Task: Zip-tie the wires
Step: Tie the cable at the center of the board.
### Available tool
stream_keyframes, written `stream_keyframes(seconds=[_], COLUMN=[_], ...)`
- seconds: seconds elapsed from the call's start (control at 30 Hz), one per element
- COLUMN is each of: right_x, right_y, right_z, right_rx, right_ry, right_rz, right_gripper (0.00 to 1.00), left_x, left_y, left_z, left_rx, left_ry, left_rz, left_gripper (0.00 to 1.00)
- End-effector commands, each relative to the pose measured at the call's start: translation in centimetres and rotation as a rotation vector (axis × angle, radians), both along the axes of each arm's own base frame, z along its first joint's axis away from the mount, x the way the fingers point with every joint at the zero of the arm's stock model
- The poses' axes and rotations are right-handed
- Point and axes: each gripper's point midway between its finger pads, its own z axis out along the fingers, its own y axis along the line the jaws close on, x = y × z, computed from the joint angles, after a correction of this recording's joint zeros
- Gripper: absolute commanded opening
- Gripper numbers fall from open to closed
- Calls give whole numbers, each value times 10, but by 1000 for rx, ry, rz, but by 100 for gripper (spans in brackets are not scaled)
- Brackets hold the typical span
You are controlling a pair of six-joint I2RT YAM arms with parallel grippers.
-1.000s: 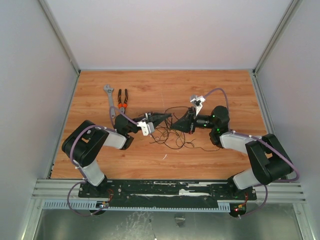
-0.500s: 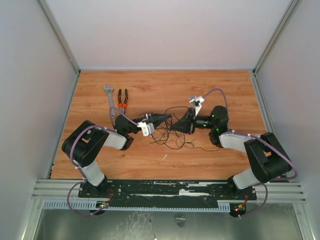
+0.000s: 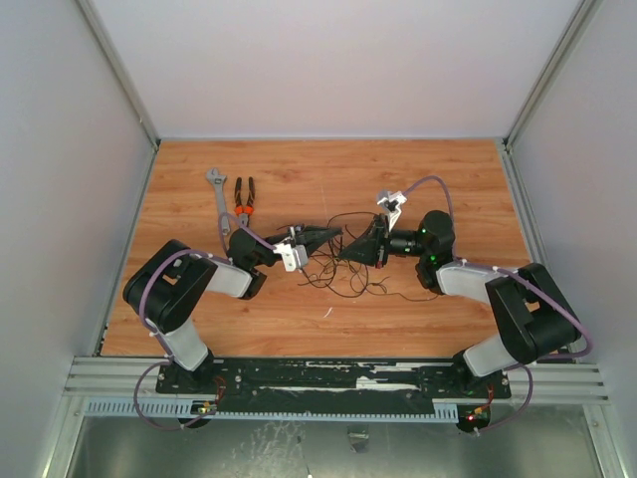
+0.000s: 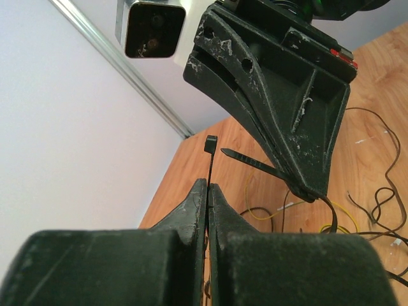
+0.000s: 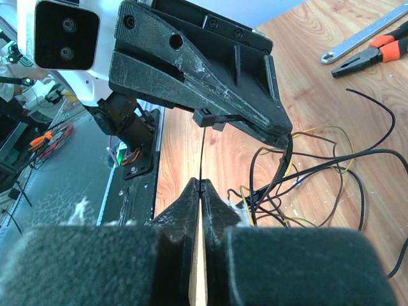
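**While both ends are pinched, the tail tip lies just beside the head**

Seen from the left wrist, the thin, stiff black plastic zip tie point(image 4: 255, 164) is gripped at both ends. Its square head point(image 4: 210, 143) is held upright just above the closed fingers of the left gripper point(image 4: 208, 188), and its pointed tail is clamped in the shut right gripper point(image 4: 307, 190). The tail's long axis is slanted toward the head, the tip just beside it on the right gripper's side and not touching. The strip's middle appears to curve down among the loose tangle of thin black and olive-yellow wires point(image 3: 338, 274) on the wooden table point(image 3: 299, 319). Threading is judged not yet begun. A small feed of the tail into the head's slot by the right arm is called for.
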Motion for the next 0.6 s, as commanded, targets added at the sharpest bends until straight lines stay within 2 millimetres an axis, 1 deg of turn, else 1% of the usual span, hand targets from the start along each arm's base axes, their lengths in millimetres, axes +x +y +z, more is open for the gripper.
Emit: stream_keyframes(seconds=[0.0, 0.1, 0.57], right_x=[3, 2, 3], right_y=[-1, -2, -4], right_z=[12, 11, 18], right_rx=[17, 12, 21], right_ry=[-45, -46, -64], right_rz=[-1, -1, 1], right_gripper=[0, 0, 0], left_x=[-25, -25, -24], left_y=[13, 13, 14], left_z=[69, 70, 67], left_rx=[-181, -182, -179], left_ry=[-301, -303, -297], left_rz=[6, 6, 12], left_gripper=[0, 0, 0])
